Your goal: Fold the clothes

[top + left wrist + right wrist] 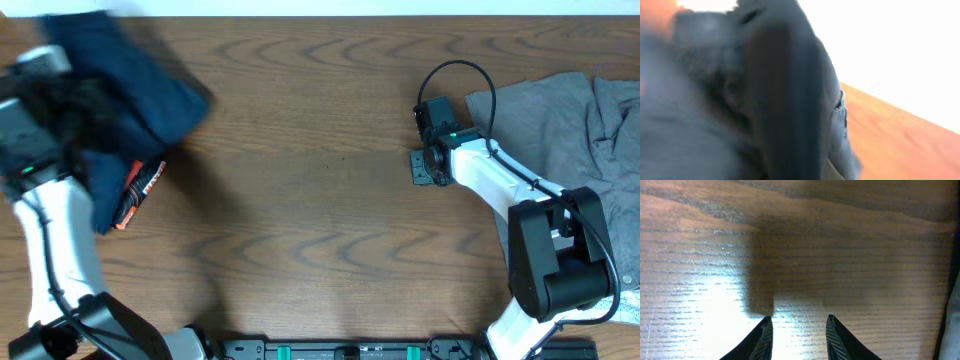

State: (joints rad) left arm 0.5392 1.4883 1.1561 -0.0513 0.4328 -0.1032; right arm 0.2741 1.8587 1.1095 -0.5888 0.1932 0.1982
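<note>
Navy-blue garment (pixel 125 85), overhead view: bunched and motion-blurred at the far left corner of the table (pixel 320 200), with an orange-and-black label (pixel 140 190) at its near edge; the left gripper (pixel 70 100) is sunk in the dark cloth, its jaws pressed together on the fabric. A grey garment (pixel 570 120) lies crumpled at the table's far right corner, and the right gripper (pixel 425 165) hangs over bare wood just beside it, not touching. Left wrist view: the same garment (pixel 765 100) fills most of the frame, out of focus and close against the lens, with a strip of table (pixel 890 140) at lower right; the fingers are hidden. Right wrist view: the right gripper (pixel 797 322) has its two dark fingers spread, nothing between them, above the table's wood grain (pixel 790 240)
</note>
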